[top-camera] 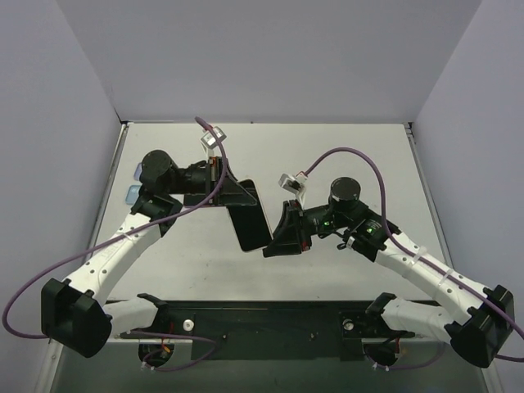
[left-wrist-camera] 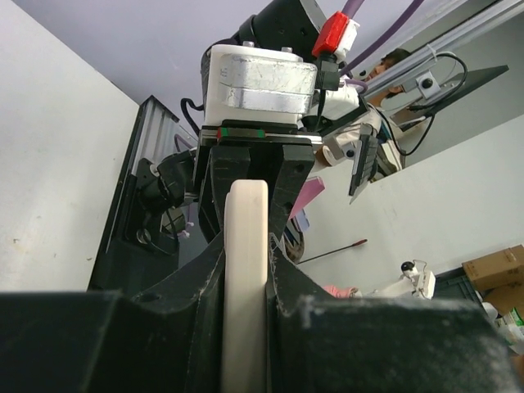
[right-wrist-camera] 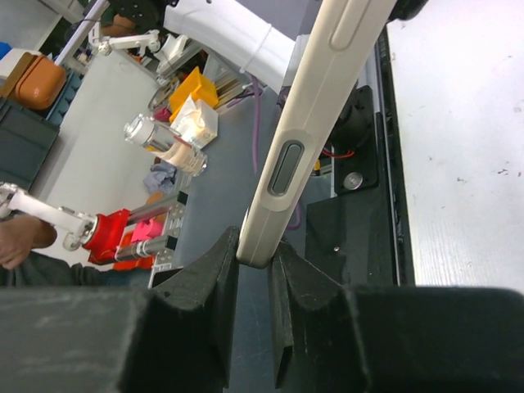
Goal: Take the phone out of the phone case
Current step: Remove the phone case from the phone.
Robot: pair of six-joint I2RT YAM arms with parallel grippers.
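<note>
L gripper (top-camera: pixel 232 198) clamped on phone case (right-wrist-camera: pixel 311 106) at its 11 o'clock end, R gripper (top-camera: pixel 274 236) pinching the 5 o'clock corner; phone (top-camera: pixel 252 219) prob. rigid & slick, case flexy, so peel at a corner.

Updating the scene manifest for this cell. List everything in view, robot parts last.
phone case: 1, cream, held above the table centre
phone: 1, dark face, in the case
table: 1, white, under the arms
walls: 3, pale lavender-grey, left, back, right
lab clutter: several, mixed colours, background of right wrist view
cables: 2, purple, one along each arm
base rail: 1, black, near table edge
arms: 2, white and black, reaching inward
left end effector: 1, black, shut on the case's far end
right end effector: 1, black, shut on its near end
</note>
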